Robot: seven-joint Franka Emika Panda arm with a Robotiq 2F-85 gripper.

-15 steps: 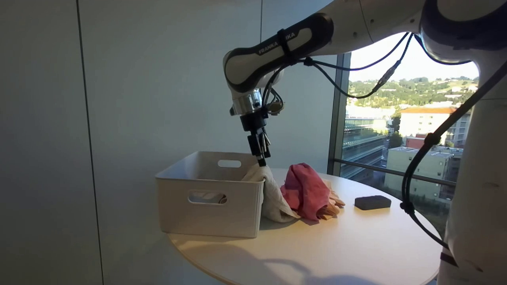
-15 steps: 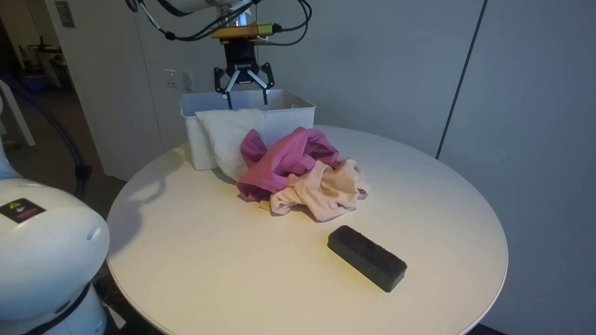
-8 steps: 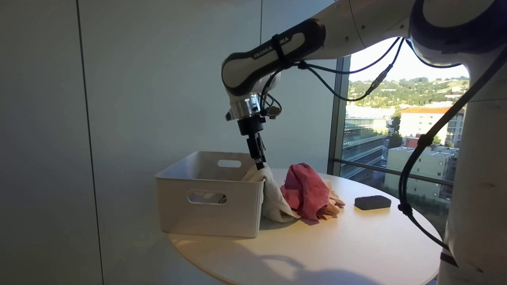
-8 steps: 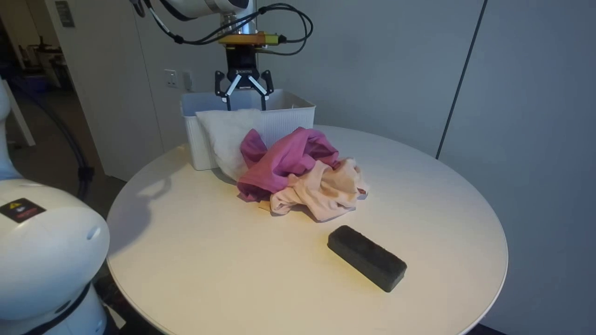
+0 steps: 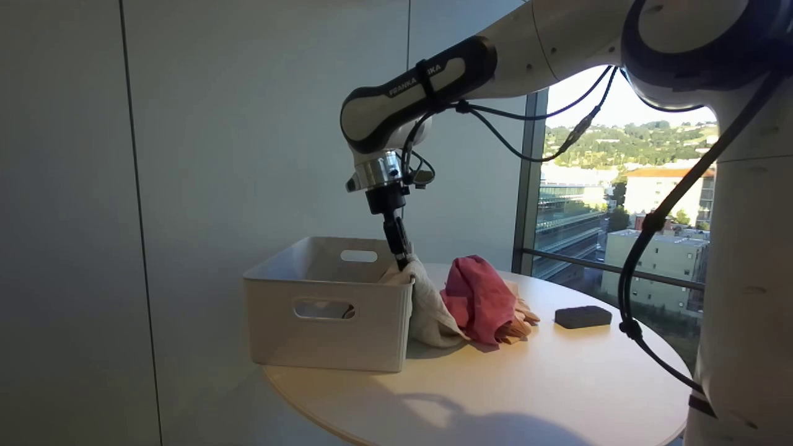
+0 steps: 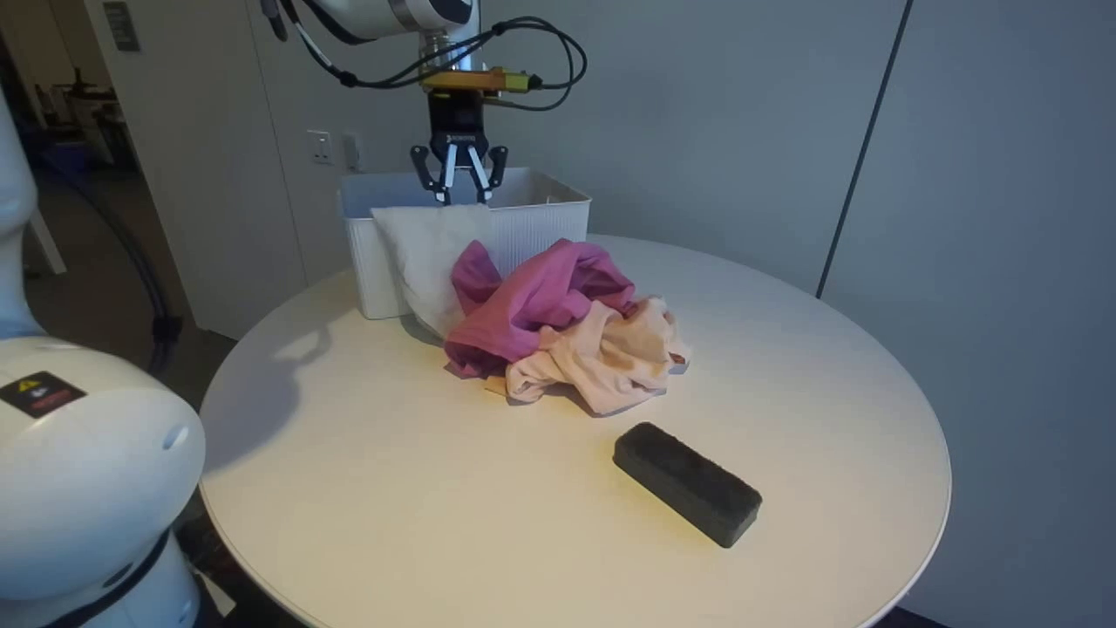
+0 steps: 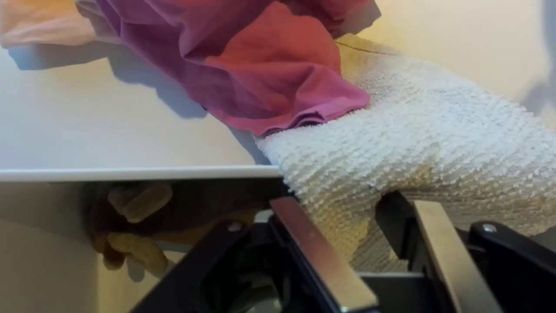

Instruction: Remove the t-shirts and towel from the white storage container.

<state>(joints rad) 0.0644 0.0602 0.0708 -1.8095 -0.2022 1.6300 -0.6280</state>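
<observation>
White towel hangs over rim of white storage container, top end inside, lower end outside reaching table. Pink garment and peach garment, likely task's t-shirts, lie heaped on table outside container, pink against towel. My gripper points down at rim, fingers partly apart astride towel's fold; by wrist view, not yet clamped. I judge towel removal in hand, t-shirts done. Next calls for closing on fold, lifting inner end clear of rim.
</observation>
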